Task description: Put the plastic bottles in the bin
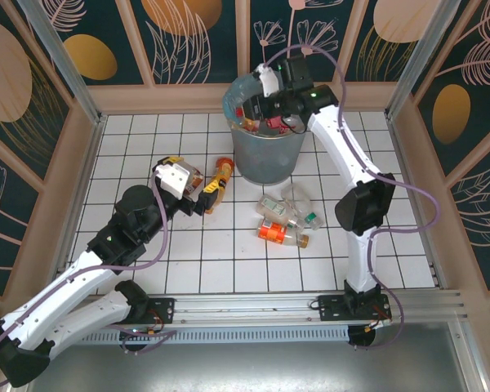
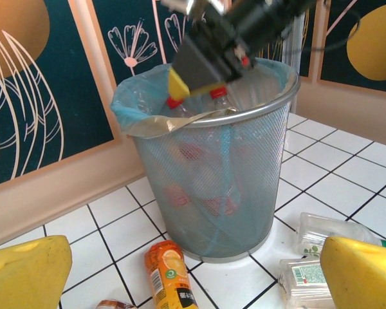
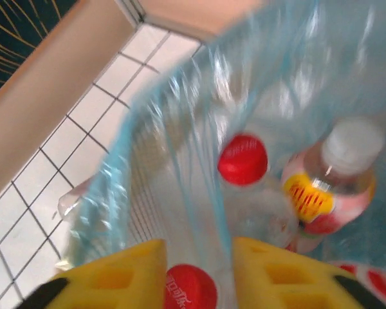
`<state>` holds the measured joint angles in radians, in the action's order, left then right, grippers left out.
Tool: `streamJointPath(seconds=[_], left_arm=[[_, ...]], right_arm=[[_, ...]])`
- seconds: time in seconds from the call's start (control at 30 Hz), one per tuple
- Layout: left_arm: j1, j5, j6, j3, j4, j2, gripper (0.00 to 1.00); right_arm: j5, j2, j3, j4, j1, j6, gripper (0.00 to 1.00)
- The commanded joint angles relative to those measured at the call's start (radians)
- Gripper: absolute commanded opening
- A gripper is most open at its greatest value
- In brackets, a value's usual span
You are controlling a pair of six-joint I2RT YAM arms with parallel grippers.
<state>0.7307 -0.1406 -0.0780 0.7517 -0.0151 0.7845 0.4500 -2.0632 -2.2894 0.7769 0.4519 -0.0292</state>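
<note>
left hand (image 2: 193, 273): being held wide open near the orange bottle (image 2: 170, 277)
right hand (image 3: 199, 270): being held over the bin (image 2: 180, 193), red cap (image 3: 190, 288) between fingers (image 3: 125, 277); grip cannot be told

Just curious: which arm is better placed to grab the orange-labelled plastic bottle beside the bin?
Left, probably. The left gripper is open beside the orange-labelled plastic bottle, while the right gripper hangs over the round grey mesh bin, a red-capped bottle between its fingers.
</note>
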Motion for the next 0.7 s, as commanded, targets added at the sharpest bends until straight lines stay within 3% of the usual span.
streamJointPath(seconds=[0.0,0.1,0.3,0.5,0.57,0.67], left_arm=[[0.000,-0.019,-0.008,0.030,-0.006,-0.005,0.98],[0.000,-0.019,-0.016,0.042,0.011,-0.008,0.98],[0.001,-0.042,-0.014,0.083,0.066,0.029,0.99],[-0.003,-0.318,0.079,0.190,0.177,0.201,0.98],[-0.008,-0.316,0.106,0.215,0.225,0.274,0.99],[-0.009,-0.225,0.117,0.277,0.258,0.361,0.96]], right_arm=[[-0.030,0.053,-0.080,-0.029,0.003,0.031,0.43],[-0.055,0.133,0.000,-0.091,0.018,0.049,0.45],[-0.079,0.417,0.425,-0.368,0.039,0.103,0.47],[-0.132,0.725,0.884,-0.721,0.042,0.172,0.54],[-0.149,0.784,0.952,-0.757,0.042,0.170,0.54],[-0.169,0.834,0.975,-0.707,0.041,0.135,0.54]])
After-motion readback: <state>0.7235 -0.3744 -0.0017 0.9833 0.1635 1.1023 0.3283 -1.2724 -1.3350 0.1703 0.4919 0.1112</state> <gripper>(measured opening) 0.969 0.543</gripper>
